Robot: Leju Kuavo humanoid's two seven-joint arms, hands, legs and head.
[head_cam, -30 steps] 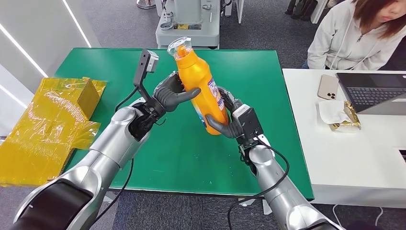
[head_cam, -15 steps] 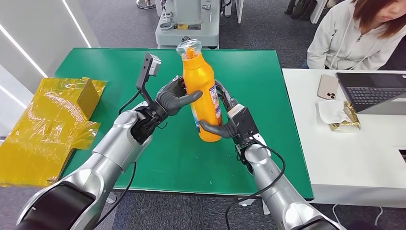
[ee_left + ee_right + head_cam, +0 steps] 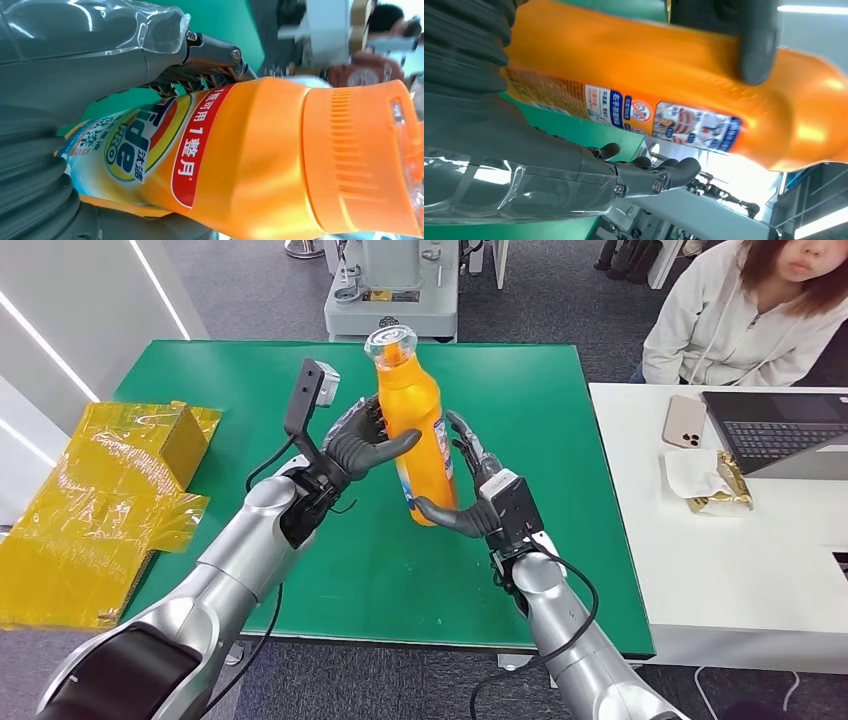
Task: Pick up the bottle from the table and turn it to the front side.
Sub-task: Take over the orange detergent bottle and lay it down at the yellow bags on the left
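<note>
Bright, even indoor light — soft shadows, blown-out glare and blurred backgrounds in both close wrist views.

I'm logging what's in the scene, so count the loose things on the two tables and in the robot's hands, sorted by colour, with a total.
Orange: 1, the bottle, held off the green table between both hands.
Beige: 1, the phone.
Dark grey: 1, the laptop.
White: 1, the tissue.
Gold: 1, the wrapper.
Yellow: 1, the taped box.
Total: 6
</note>
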